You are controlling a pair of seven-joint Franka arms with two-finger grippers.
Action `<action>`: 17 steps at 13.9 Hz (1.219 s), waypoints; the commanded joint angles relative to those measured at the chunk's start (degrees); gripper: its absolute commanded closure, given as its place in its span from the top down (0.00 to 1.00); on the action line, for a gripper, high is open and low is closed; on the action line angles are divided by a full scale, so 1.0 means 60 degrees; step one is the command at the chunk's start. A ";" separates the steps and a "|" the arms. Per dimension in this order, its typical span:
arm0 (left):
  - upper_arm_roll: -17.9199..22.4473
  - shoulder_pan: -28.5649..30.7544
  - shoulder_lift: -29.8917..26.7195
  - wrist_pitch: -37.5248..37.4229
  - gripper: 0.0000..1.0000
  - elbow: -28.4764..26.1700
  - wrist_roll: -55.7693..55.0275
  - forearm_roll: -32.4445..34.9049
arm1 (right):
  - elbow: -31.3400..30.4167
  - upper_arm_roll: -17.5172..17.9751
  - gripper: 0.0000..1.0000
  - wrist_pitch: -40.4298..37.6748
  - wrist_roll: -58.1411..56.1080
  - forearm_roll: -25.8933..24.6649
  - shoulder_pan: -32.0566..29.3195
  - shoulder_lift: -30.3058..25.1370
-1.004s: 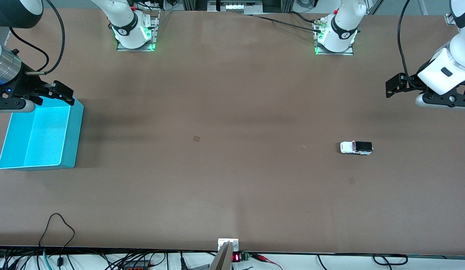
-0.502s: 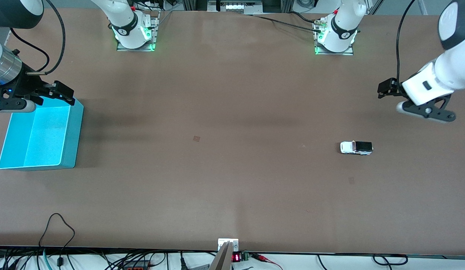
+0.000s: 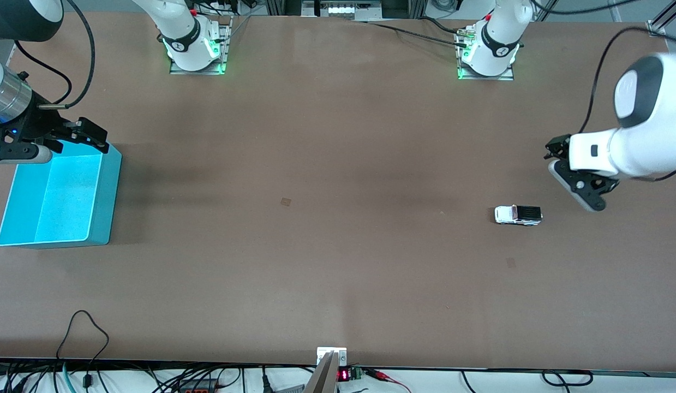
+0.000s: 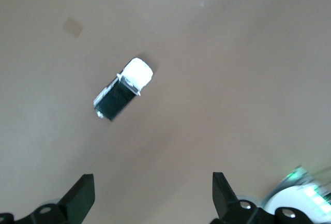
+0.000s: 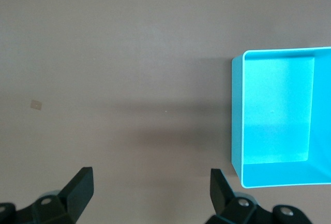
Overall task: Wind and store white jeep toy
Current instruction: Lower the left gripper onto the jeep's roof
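the jeep (image 3: 518,214) sits on the bare table (image 3: 338,245) toward the left arm's end, on its wheels, white hood pointing toward the right arm's end and black roof toward the left arm's. nothing touches it. the bin (image 3: 57,196) stands well apart at the right arm's end, open and with nothing in it.

the left gripper (image 3: 558,148) hangs in the air at about 2 o'clock from the jeep in the front view, fingers spread wide and holding nothing; in its wrist view the jeep (image 4: 123,89) lies skewed, off the line between the two fingertips (image 4: 83,195). the right gripper (image 3: 87,134) waits high above the table beside the bin, also spread and holding nothing.

the step in hand looks like the reach for the jeep. to do it well, centre the gripper over the roof first, turn the wrist so the fingers face the long sides, then come straight down. a tiny car on wheels will likely roll if one finger lands first, so close evenly and low on the body. grip firmly enough to drag it back for winding.
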 commanded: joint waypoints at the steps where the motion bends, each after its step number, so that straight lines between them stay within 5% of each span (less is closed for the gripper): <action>1: -0.0045 0.0382 0.0244 0.1892 1.00 -0.1108 0.2323 0.0186 | -0.0311 0.0054 1.00 0.0154 -0.0152 0.0053 -0.0079 -0.0297; 5: -0.0030 0.0383 0.0448 0.5060 1.00 -0.2680 0.4625 0.0346 | -0.0311 0.0054 1.00 0.0227 -0.0138 0.0067 -0.0079 -0.0282; 17: -0.0059 0.0368 0.2294 0.6983 1.00 -0.2725 0.5626 0.1270 | -0.0311 0.0054 1.00 0.0286 -0.0138 0.0067 -0.0050 -0.0282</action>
